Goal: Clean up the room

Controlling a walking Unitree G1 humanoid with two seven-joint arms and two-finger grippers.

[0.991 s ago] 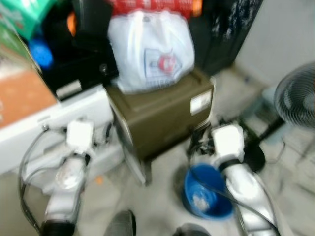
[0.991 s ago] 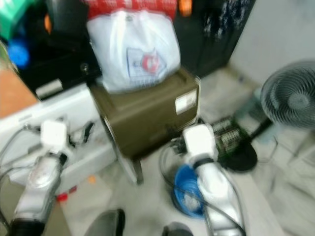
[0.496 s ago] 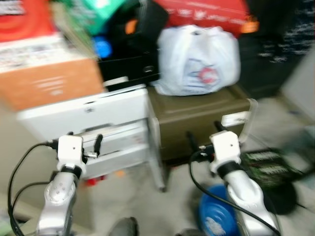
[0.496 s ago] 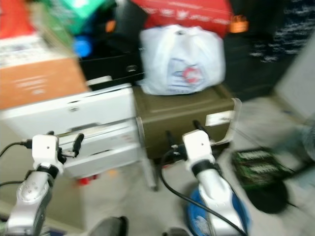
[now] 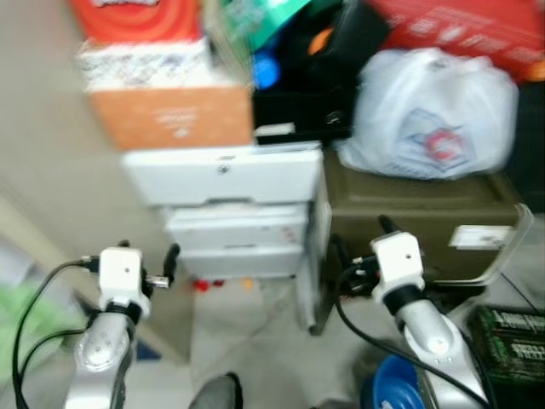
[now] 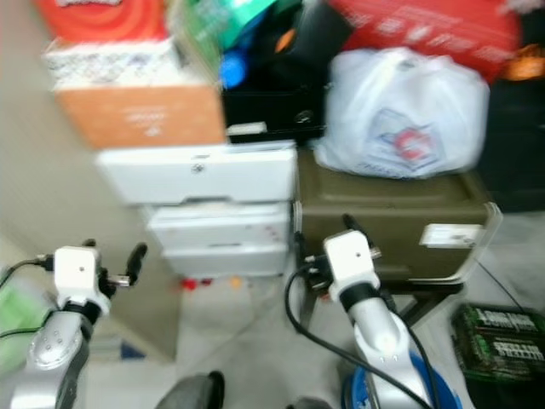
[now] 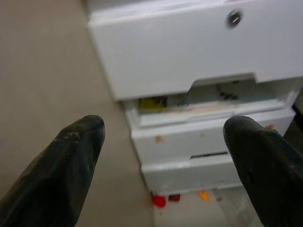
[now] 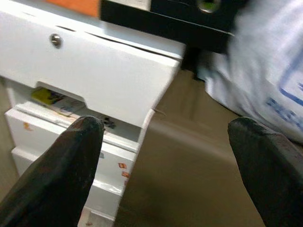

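A white drawer unit (image 5: 230, 204) stands ahead of me, with small red and orange bits (image 5: 204, 284) on the floor at its foot. To its right an olive box (image 5: 417, 230) carries a white plastic bag (image 5: 434, 119). A blue bowl (image 5: 396, 392) lies on the floor by my right arm. My left gripper (image 5: 146, 249) is raised in front of the drawers, open and empty; its fingers (image 7: 71, 161) stand wide apart. My right gripper (image 5: 358, 234) is held before the olive box's corner, also open, with nothing between its fingers (image 8: 71, 161).
An orange cardboard box (image 5: 170, 115), a red box (image 5: 136, 17) and a black case (image 5: 298, 111) are stacked on the drawers. A beige wall (image 5: 51, 170) runs along the left. A green-and-black pack (image 5: 511, 332) lies on the floor at the right.
The camera has swung left: the olive box and bag slid to the right of the picture, the fan left it, the drawers came to the middle. Both grippers stay open.
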